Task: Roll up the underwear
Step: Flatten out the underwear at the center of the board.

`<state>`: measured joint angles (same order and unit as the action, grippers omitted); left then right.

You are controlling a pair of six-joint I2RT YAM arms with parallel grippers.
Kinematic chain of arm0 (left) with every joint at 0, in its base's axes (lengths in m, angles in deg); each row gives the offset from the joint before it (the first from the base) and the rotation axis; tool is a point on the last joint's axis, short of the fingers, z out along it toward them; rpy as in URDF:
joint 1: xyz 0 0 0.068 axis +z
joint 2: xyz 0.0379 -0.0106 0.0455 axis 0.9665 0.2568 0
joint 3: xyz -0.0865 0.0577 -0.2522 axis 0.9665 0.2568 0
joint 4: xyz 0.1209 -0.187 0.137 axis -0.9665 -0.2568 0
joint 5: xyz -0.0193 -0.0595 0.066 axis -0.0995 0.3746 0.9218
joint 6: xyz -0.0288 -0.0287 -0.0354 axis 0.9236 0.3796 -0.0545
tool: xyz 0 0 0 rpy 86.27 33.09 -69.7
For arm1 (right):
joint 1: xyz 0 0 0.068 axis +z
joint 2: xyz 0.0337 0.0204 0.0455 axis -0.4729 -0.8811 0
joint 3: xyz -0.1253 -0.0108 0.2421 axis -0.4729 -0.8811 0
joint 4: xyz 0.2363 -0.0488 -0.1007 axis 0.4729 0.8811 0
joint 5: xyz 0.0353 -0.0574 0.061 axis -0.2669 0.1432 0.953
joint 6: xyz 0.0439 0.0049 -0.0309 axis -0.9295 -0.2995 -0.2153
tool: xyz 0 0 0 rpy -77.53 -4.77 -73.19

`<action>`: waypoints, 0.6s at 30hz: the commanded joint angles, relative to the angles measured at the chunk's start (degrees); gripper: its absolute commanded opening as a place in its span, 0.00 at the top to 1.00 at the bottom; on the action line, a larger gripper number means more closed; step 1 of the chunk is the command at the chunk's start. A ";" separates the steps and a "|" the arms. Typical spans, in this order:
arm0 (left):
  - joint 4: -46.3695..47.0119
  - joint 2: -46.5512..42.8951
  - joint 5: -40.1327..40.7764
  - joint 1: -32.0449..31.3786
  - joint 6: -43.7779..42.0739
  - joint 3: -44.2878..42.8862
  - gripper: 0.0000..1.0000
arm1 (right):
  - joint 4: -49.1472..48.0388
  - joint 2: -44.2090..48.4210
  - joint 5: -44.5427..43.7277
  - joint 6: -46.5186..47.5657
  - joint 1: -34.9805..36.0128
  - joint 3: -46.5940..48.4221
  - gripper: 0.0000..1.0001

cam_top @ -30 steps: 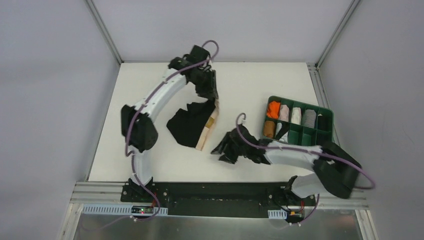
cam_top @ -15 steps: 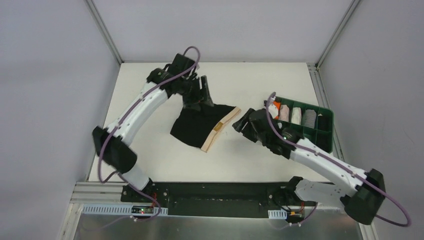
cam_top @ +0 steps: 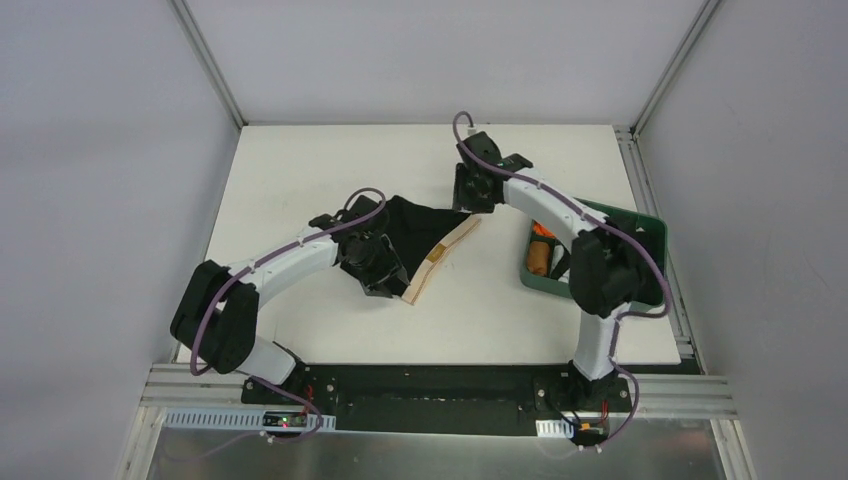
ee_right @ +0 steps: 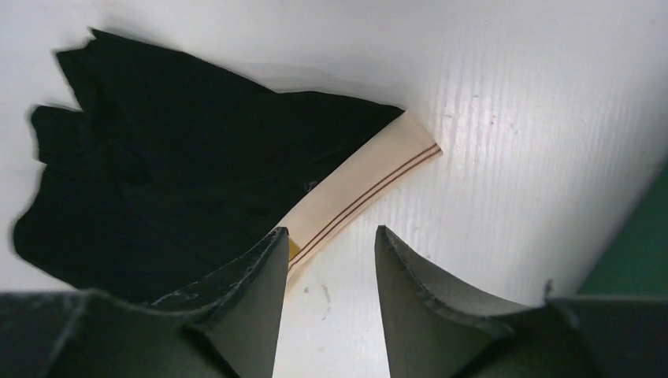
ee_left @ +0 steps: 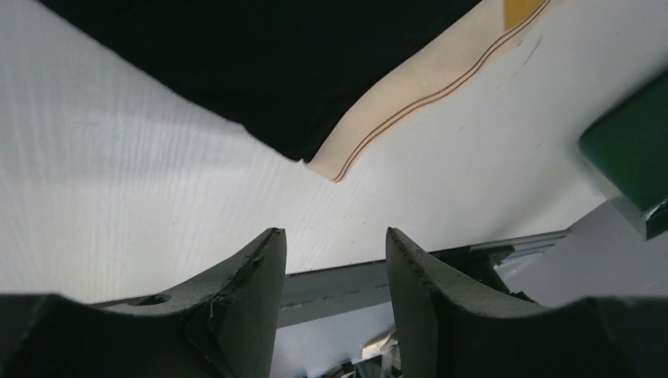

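The black underwear (cam_top: 412,228) lies flat mid-table, its tan waistband (cam_top: 445,255) running diagonally along its right side. My left gripper (cam_top: 383,280) is open and empty, low over the garment's near corner. In the left wrist view the underwear (ee_left: 260,63) and waistband (ee_left: 410,98) lie beyond the left gripper (ee_left: 331,232), untouched. My right gripper (cam_top: 470,197) is open and empty above the waistband's far end. In the right wrist view the waistband (ee_right: 362,189) and black fabric (ee_right: 173,181) lie just ahead of the right gripper (ee_right: 327,232).
A green compartment tray (cam_top: 645,228) stands at the right, partly hidden by my right arm, with orange (cam_top: 541,232) and brown (cam_top: 538,260) rolled garments showing. Its corner shows in the left wrist view (ee_left: 630,150). Grey walls enclose the white table.
The left gripper moved from the underwear's far edge to its near corner. The right arm swung from beside the tray to the waistband's far end. The underwear stayed flat.
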<state>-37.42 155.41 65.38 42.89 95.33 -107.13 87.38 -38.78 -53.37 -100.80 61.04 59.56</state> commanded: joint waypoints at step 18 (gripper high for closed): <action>4.86 2.26 -2.03 10.12 -5.77 7.24 0.52 | 6.44 -16.72 5.02 25.94 -2.77 11.72 0.35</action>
<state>-30.56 161.56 64.40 49.75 94.13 -100.58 98.33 -57.03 -49.88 -79.32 59.16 73.07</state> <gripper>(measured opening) 0.479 0.635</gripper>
